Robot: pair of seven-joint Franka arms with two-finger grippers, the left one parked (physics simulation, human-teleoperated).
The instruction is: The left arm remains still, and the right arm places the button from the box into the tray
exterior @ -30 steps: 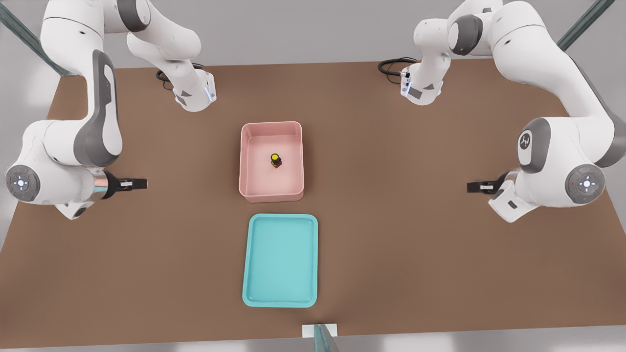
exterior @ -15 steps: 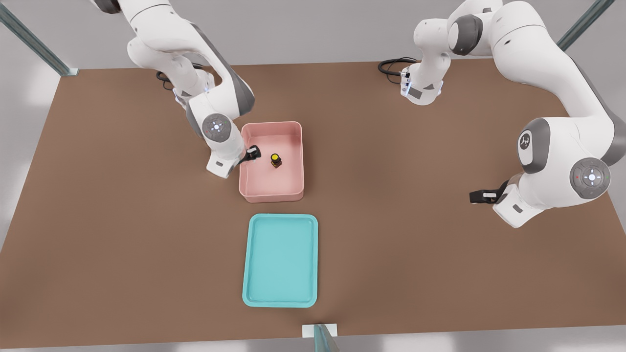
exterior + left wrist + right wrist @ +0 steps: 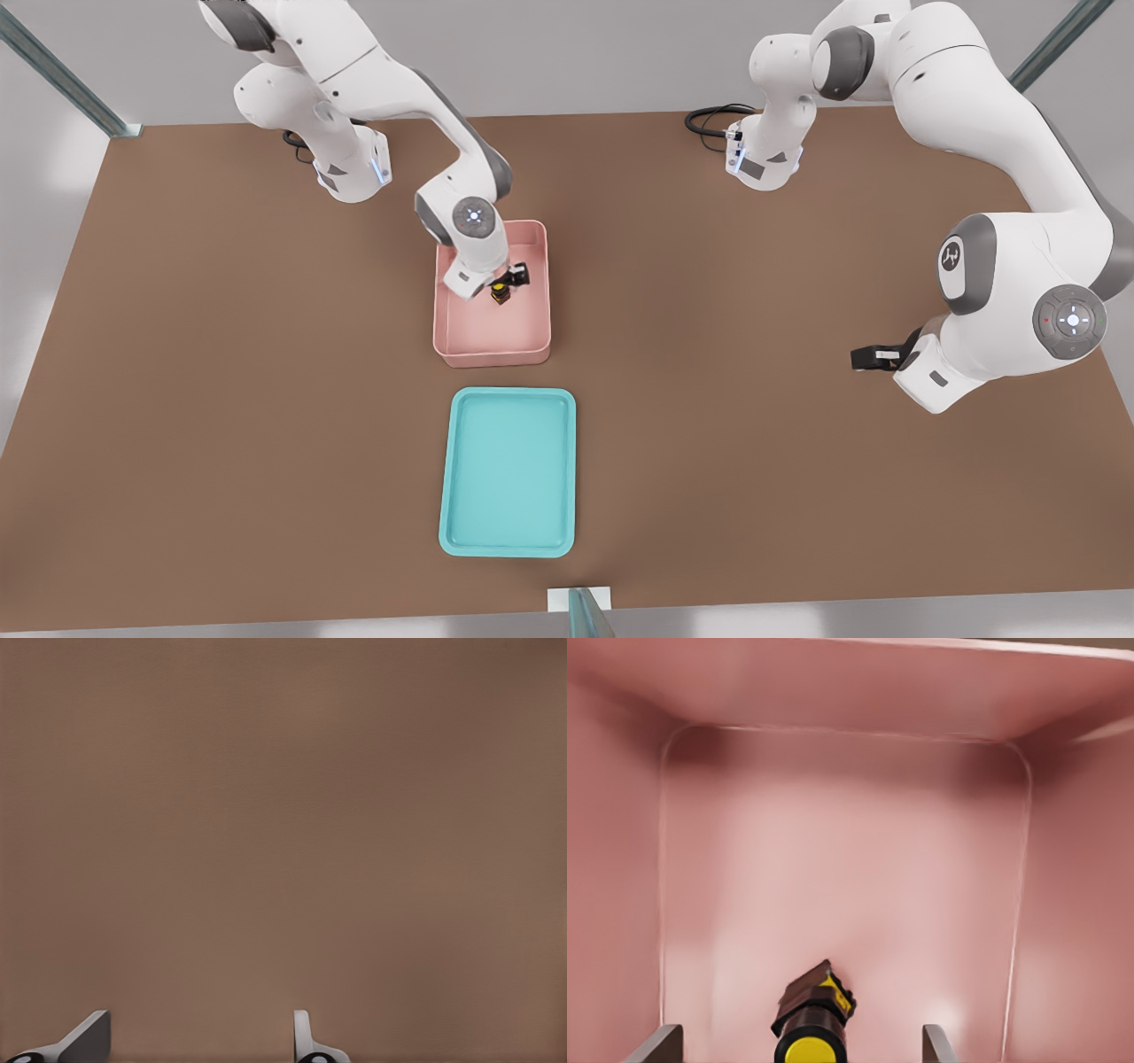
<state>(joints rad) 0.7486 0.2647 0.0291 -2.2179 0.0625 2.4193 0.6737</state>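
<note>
Gripper (image 3: 511, 278) hanging over button (image 3: 500, 293) in box (image 3: 493, 354)
Fingers (image 3: 663, 1043) sitting spread, either side of the yellow cap; tray (image 3: 508, 540) lying nearby.

We see a simulated robot test bench: 2 white arms (image 3: 381, 80) bolted to a bare brown table (image 3: 221, 399), grey walls and metal frame struts (image 3: 53, 75) around.

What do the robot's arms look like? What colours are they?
The working right arm is white with rounded grey joints, a round glowing dial near its wrist and a small black end effector over the pink box. A black cable curls by its base.
</note>
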